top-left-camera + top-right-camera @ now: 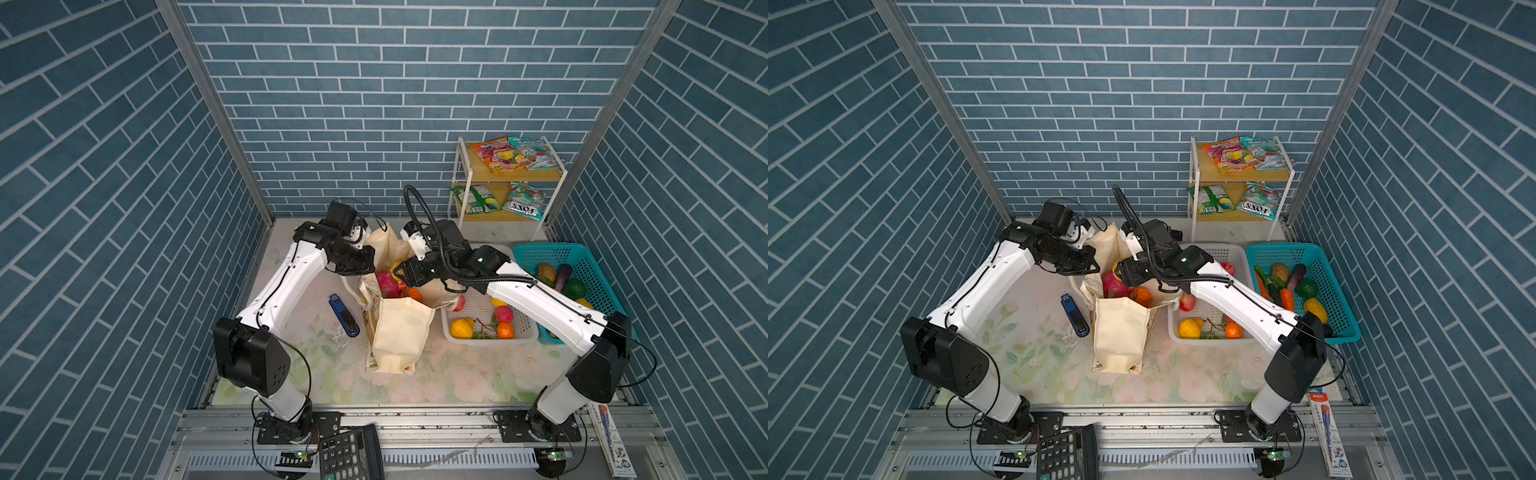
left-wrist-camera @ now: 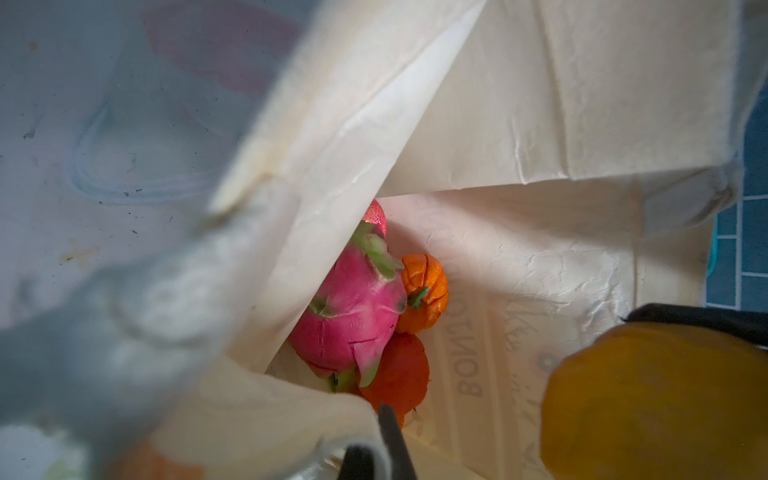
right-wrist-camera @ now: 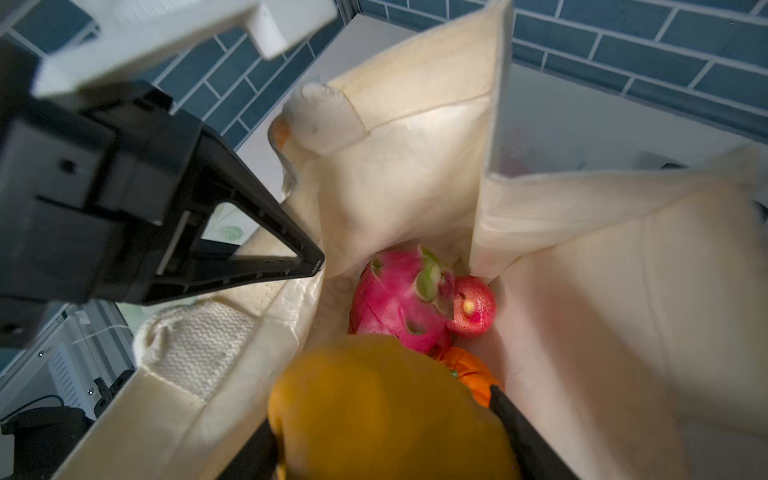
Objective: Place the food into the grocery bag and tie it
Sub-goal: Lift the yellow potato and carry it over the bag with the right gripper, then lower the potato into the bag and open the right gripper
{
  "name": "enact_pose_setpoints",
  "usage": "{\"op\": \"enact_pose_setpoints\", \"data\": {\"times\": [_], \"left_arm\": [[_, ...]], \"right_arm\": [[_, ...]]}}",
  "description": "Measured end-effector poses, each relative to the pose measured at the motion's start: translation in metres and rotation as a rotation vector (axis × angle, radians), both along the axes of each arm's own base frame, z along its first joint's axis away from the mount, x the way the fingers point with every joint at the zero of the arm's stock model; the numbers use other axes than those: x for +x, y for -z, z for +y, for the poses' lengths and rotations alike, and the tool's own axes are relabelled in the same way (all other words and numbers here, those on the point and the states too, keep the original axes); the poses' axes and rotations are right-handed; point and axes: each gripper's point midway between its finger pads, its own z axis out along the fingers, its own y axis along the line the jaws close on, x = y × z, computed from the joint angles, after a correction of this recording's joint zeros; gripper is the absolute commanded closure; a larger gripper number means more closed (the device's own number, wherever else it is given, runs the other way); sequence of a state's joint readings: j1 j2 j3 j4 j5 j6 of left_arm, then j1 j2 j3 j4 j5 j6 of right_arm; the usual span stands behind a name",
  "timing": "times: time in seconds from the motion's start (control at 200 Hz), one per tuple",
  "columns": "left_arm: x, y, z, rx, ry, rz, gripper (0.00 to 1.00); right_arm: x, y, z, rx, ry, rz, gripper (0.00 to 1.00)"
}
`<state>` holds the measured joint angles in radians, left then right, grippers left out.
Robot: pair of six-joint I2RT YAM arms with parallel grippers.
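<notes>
The cream grocery bag (image 1: pixel 399 332) (image 1: pixel 1121 332) stands upright mid-table with its mouth open. Inside lie a magenta dragon fruit (image 2: pixel 353 307) (image 3: pixel 399 303), an orange fruit (image 2: pixel 424 291) and a red fruit (image 3: pixel 473 307). My left gripper (image 2: pixel 374 449) (image 1: pixel 368 268) is shut on the bag's left rim and holds it open. My right gripper (image 3: pixel 382 419) (image 1: pixel 399 270) hangs just over the bag's mouth, shut on a yellow-orange fruit (image 3: pixel 386 411) (image 2: pixel 652 403). Two snack packets, orange-pink (image 1: pixel 498 154) and teal (image 1: pixel 534 151), lie on the shelf top.
A white basket (image 1: pixel 490 336) with several fruits and a teal basket (image 1: pixel 590 266) of vegetables stand right of the bag. The shelf (image 1: pixel 461 183) at the back right holds two more packets below. A blue stapler (image 1: pixel 344 315) lies left of the bag. A calculator (image 1: pixel 351 453) sits at the front.
</notes>
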<state>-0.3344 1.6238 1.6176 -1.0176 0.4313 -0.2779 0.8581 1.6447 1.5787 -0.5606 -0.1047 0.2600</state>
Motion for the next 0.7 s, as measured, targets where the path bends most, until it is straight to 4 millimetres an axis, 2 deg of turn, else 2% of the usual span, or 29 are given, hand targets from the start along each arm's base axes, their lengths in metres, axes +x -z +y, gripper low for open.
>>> {"op": "enact_pose_setpoints", "data": {"times": [0.215, 0.54, 0.695], "left_arm": [[-0.002, 0.0, 0.001, 0.005, 0.008, 0.004, 0.95], [-0.003, 0.001, 0.001, 0.013, 0.027, 0.0, 0.95], [-0.004, 0.001, 0.001, 0.014, 0.035, -0.001, 0.95]], "right_arm": [[0.004, 0.036, 0.008, -0.054, -0.007, 0.053, 0.37], [0.01, 0.074, 0.016, -0.105, -0.004, 0.1, 0.36], [0.006, 0.1, 0.013, -0.141, -0.01, 0.14, 0.33]]}}
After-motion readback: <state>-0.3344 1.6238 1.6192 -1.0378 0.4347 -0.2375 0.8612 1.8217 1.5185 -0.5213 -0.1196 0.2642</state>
